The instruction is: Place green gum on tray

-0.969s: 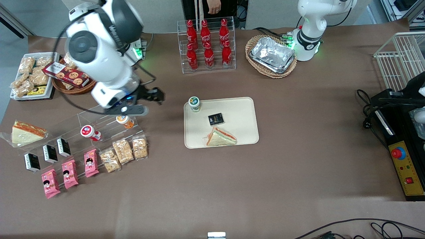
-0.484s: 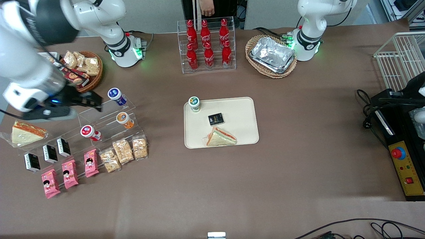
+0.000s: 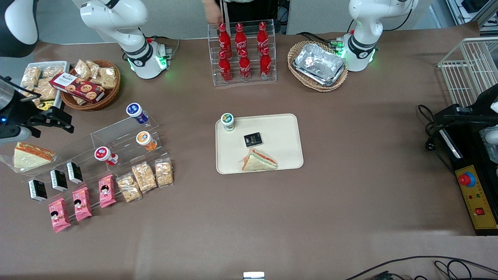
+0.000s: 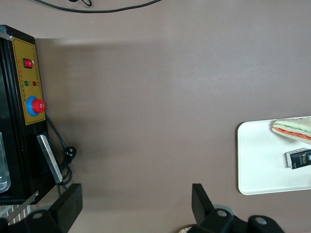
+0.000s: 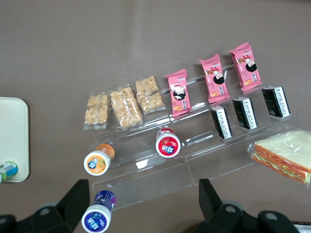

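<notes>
Standing upright in a corner of the tray (image 3: 280, 128), upper left of its outline in the front view, the green gum (image 3: 227, 121) looks already delivered, so the placing seems done. The gripper (image 3: 54, 119) hangs at the left edge of that view, near the snack basket (image 3: 91, 102), fingers spread wide and empty; only parking seems left.

An acrylic stand (image 3: 116, 134) is sitting beside the gripper (image 3: 64, 121). A wrapped sandwich (image 3: 31, 154) is lying just nearer the front camera.
</notes>
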